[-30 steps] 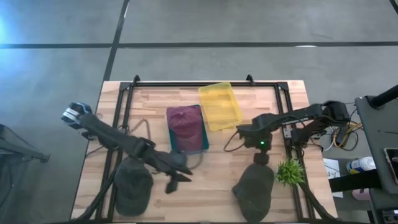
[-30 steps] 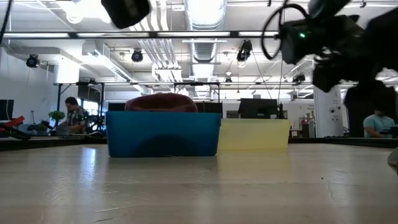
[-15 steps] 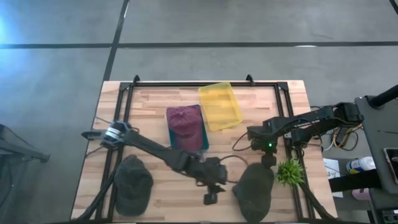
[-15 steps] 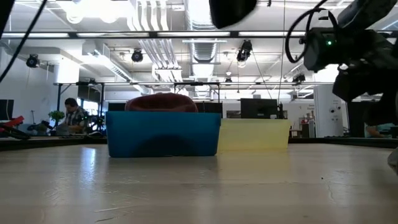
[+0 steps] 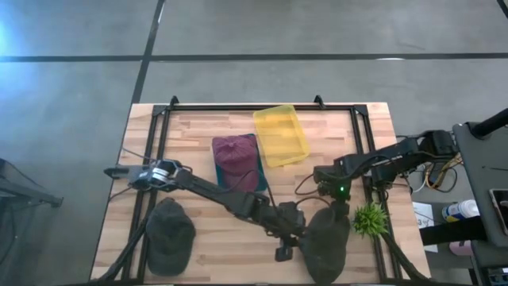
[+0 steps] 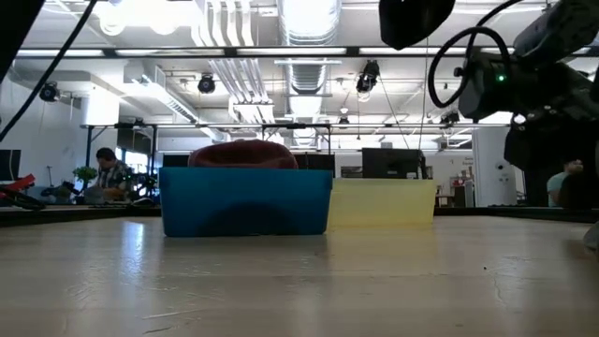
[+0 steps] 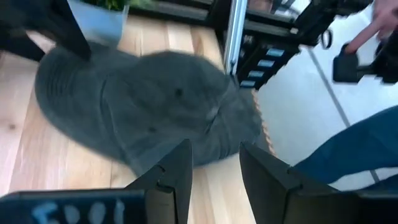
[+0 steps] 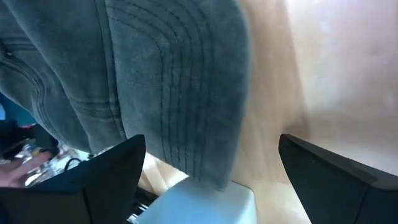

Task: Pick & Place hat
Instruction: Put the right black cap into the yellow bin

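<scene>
A dark grey hat lies on the table at the near right; its crown fills the left wrist view and its stitched brim shows in the right wrist view. My left gripper hovers open just left of this hat, its fingers pointing at it with nothing between them. My right gripper stands wide open above the hat's far end. A second dark hat lies at the near left. A maroon hat rests in a blue bin.
A yellow bin stands beside the blue bin at the table's far middle; both also show in the low view. A small potted plant stands right of the grey hat. Black rails frame the table. A person's legs show beyond the near edge.
My left gripper has swept from beside the near-left hat along the table's near side toward the right edge, and now stands next to the near-right hat. My right gripper has sunk a little and tipped further down over that hat's far end. Both hats lie still.
</scene>
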